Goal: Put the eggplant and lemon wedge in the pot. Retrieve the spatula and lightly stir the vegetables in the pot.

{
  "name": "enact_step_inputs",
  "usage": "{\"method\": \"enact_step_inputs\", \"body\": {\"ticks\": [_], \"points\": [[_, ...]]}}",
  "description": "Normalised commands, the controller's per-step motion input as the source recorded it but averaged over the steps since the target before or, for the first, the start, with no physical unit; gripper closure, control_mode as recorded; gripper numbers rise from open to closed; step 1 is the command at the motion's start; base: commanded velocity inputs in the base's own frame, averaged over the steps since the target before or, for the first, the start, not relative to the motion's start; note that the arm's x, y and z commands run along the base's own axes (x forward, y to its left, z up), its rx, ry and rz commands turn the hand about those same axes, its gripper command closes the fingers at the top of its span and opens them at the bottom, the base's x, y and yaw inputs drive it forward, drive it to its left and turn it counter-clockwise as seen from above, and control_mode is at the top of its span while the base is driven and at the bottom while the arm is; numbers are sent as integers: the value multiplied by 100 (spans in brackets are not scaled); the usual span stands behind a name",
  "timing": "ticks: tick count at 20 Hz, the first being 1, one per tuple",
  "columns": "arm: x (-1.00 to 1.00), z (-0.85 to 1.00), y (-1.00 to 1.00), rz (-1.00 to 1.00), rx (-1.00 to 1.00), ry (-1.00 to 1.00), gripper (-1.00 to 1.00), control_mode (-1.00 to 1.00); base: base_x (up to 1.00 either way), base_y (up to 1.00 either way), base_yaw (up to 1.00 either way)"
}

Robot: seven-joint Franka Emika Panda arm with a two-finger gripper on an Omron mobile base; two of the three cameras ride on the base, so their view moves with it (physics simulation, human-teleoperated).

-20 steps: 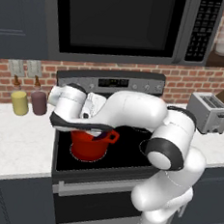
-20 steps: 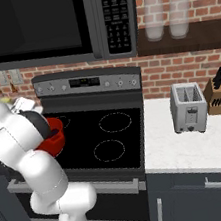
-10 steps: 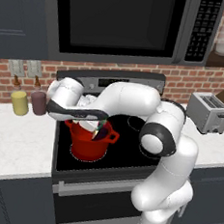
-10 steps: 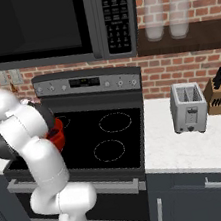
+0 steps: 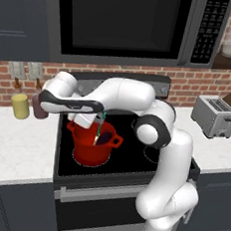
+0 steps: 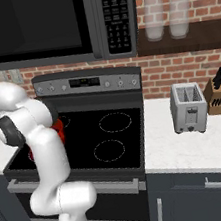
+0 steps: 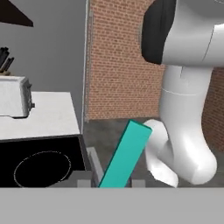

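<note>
Spatula standing in the pot, stirring stage reached.

The gripper hangs just over the red pot on the stove's front left burner, and the teal spatula slants down from it into the pot. In the hand view the handle rises between the finger tips, but whether they grip it or have let go I cannot tell. Something dark lies inside the pot (likely the eggplant; the lemon wedge I can't make out). By the look of it the vegetables are in and the tool fetched, so only the stirring itself, or its finish, seems left.
</note>
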Motion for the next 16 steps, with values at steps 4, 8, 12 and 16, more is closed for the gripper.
{"method": "enact_step_inputs", "body": {"ticks": [4,8,12,16], "points": [[-39,56,0,0,1,11,100,-100,0,0,0],[-43,16,0,0,0,9,100,-100,0,0,0],[-18,0,-13,0,0,1,100,-100,0,0,0],[2,-3,-16,0,0,0,100,-100,0,0,0]]}}
